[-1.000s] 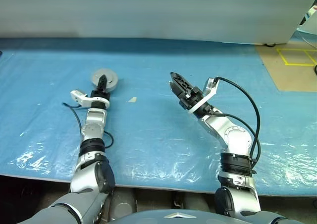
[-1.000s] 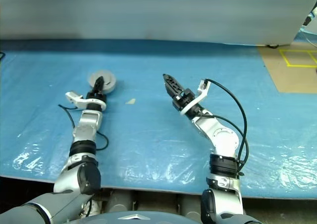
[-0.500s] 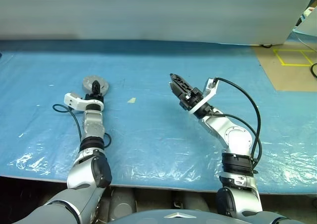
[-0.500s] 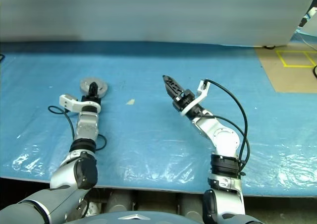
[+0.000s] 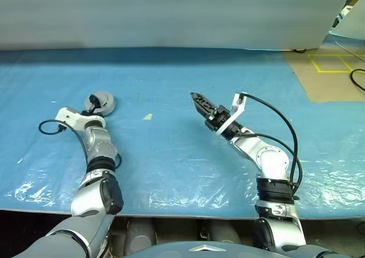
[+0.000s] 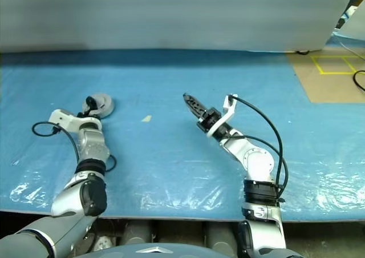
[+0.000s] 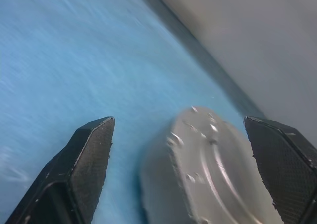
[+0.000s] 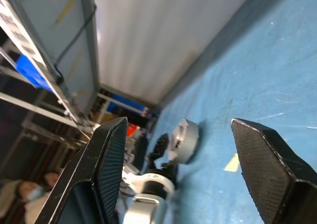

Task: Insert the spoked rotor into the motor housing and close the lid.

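The motor housing (image 5: 101, 103) is sitting on the blue tabletop (image 5: 182, 155) with its plain grey lid (image 7: 218, 159) apparently already on top. The left gripper (image 7: 183, 179) is hovering with fingers spread wide on either side, touching nothing. The right gripper (image 5: 201, 104) is hanging in mid-air, fingers parted and empty. The assembly looks heavy, rigid and smooth; the rim is offering the surest hold.

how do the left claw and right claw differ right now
The left claw sits low at the round silver-grey motor housing, fingers either side of it; the right claw hangs raised in mid-air over the blue plastic sheet, nothing between its fingers. Both are black, two-fingered and open.
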You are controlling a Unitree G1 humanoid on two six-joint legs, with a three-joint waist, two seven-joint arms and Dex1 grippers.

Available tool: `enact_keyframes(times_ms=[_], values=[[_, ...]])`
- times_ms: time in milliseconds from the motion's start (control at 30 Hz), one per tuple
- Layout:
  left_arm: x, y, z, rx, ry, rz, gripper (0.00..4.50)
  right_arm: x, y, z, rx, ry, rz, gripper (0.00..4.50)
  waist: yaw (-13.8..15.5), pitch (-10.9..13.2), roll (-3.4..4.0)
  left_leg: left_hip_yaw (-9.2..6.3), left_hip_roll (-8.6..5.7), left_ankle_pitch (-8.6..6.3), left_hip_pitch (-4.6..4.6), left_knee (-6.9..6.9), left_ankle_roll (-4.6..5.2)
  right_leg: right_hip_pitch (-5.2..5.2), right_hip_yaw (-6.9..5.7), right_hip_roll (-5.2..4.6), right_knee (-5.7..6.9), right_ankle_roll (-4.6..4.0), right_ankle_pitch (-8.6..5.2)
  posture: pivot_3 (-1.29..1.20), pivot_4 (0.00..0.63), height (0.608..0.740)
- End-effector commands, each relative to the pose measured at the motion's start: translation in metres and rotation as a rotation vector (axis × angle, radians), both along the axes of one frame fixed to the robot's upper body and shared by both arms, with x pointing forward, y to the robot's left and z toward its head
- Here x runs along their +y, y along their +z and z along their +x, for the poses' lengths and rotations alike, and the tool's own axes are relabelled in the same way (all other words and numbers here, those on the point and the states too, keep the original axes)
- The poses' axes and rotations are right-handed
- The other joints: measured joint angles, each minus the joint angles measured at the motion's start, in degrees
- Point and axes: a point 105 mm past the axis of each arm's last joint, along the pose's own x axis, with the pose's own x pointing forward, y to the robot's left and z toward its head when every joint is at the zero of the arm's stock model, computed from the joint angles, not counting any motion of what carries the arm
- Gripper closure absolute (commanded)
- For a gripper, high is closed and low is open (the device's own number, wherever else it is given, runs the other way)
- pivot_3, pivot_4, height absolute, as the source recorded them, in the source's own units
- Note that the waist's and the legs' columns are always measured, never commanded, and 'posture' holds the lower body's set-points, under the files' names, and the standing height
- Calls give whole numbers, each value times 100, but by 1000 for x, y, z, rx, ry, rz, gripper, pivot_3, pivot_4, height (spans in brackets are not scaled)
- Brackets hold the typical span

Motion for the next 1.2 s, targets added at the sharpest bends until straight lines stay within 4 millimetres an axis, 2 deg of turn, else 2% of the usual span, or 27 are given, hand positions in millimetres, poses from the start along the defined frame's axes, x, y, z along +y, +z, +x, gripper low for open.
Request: enact_keyframes(times_ms=[33,167,333,500,633,767,867,933,967,1000,1200], values=[[-2,23,-2,-62,-26,153,52,-1,9,6,-140,-89,-133,1008,30,0,-2,-2,0,0,-2,-1,0,-1,-2,0,0,0,0,0,150,740],[-30,54,-2,-197,-213,358,52,-5,7,13,-260,-171,-288,1008,119,8,-16,-2,1,0,-20,-1,-1,-14,-6,-1,-1,0,0,0,150,740],[-68,73,-20,-351,-500,471,52,1,4,9,-454,-169,-490,1008,129,8,-16,0,2,0,-19,-2,0,-15,-5,-3,0,-1,0,0,150,740],[-111,67,-44,-364,-852,659,52,6,-8,1,-589,-96,-641,1008,107,9,-16,6,4,-1,-10,-8,0,-15,-1,-2,2,-4,-2,0,150,740],[-135,59,-60,-344,-1071,790,52,-1,-20,-6,-624,-54,-720,1008,107,9,-16,10,4,-1,-6,-8,1,-15,4,-2,2,-5,-2,0,150,740],[-145,51,-72,-318,-1208,883,52,-16,-35,-15,-626,-22,-799,1008,109,9,-16,12,3,-1,-5,-7,3,-14,8,-2,2,-5,-3,0,150,740],[-146,50,-74,-313,-1231,908,52,-27,-43,-21,-625,-5,-847,1008,107,9,-16,13,4,-1,-3,-7,4,-14,8,-2,3,-6,-3,0,150,740],[-148,50,-76,-314,-1249,925,0,-32,-46,-25,-629,2,-858,647,107,9,-16,13,4,-1,-3,-5,4,-14,8,-2,4,-7,-4,0,150,740],[-149,50,-76,-318,-1254,926,0,-34,-45,-26,-631,-10,-856,457,103,9,-16,14,5,-1,-3,-4,5,-14,8,-2,4,-9,-4,0,150,740],[-151,51,-77,-322,-1258,923,0,-36,-45,-26,-634,-23,-856,85,97,9,-16,15,5,-1,-2,-3,5,-14,9,-2,5,-12,-6,0,150,740],[-164,45,-86,-318,-1294,926,0,-43,-32,-24,-666,-139,-831,34,94,8,-16,21,6,-1,3,0,7,-14,14,-2,7,-32,-17,0,150,740]])
